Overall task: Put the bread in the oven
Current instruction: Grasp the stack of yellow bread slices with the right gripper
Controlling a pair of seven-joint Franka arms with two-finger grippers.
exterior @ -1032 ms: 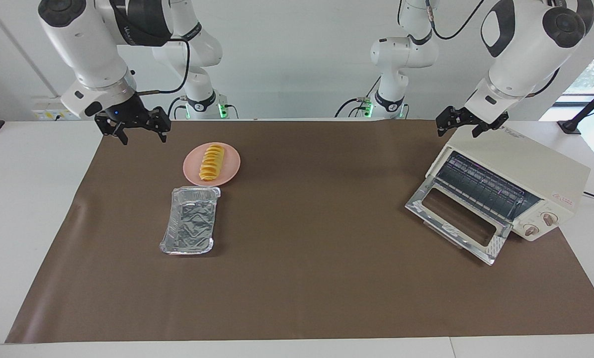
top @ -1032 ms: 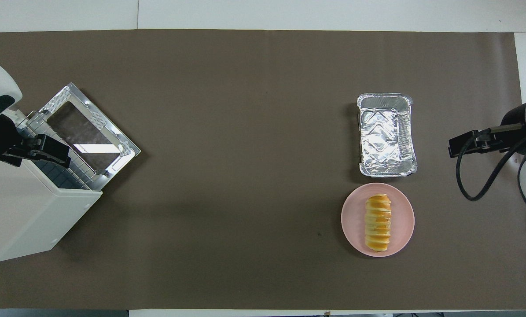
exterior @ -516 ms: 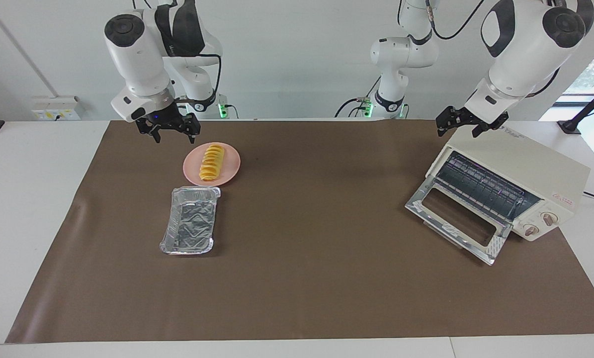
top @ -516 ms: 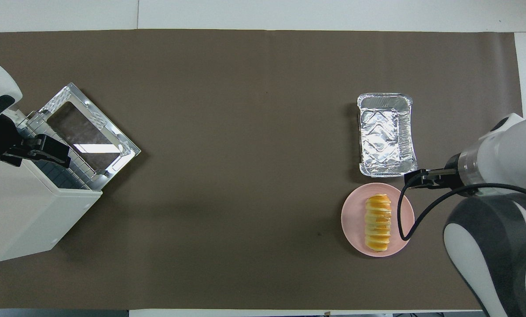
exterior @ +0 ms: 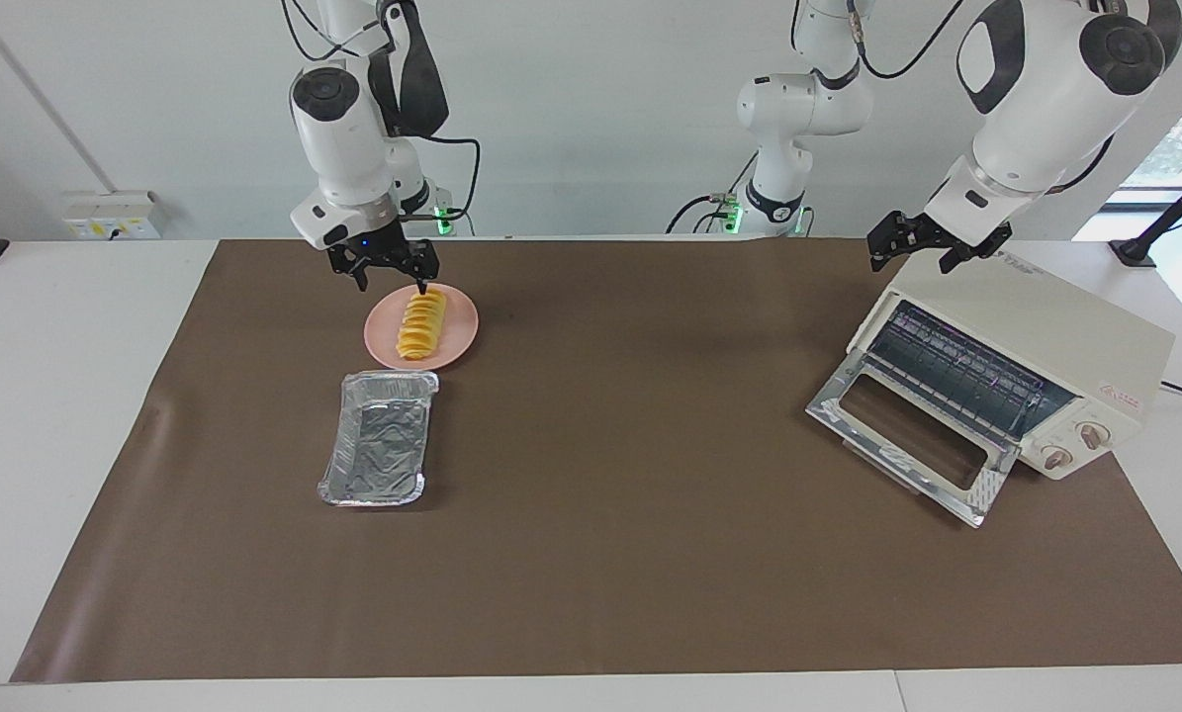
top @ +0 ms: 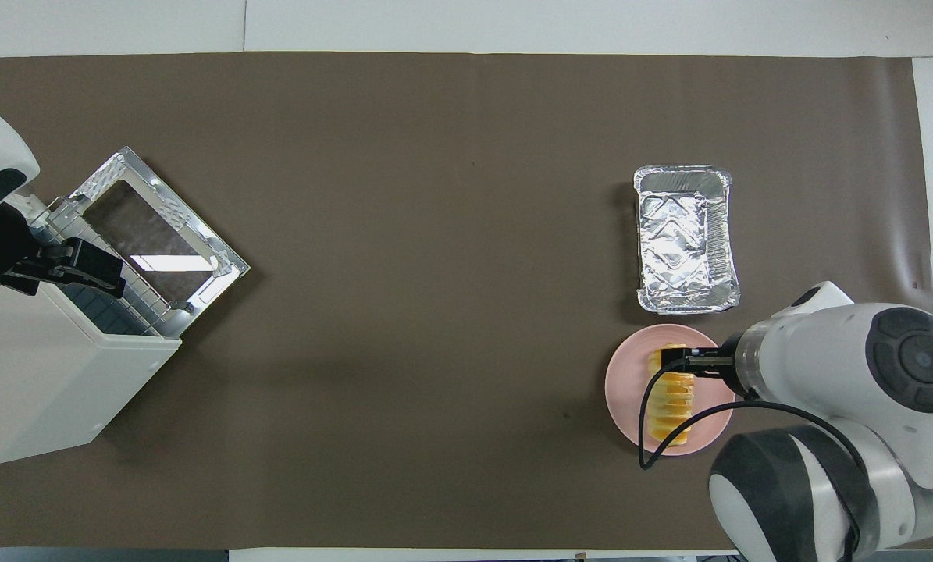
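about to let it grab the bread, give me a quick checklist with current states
1. Bread lies on the plate: ok.
2. Right gripper open: ok.
3. Right gripper over the bread: ok; touching it: cannot tell.
4. Oven door down: ok.
5. Left gripper open, waiting over the oven's top, off the door: ok.
6. Foil tray apart from the plate: ok.

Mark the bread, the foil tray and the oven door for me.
bread (exterior: 418, 331), facing view, middle of the ridged loaf.
foil tray (exterior: 381, 440), facing view, crinkled floor.
oven door (exterior: 909, 433), facing view, glass pane of the dropped door.
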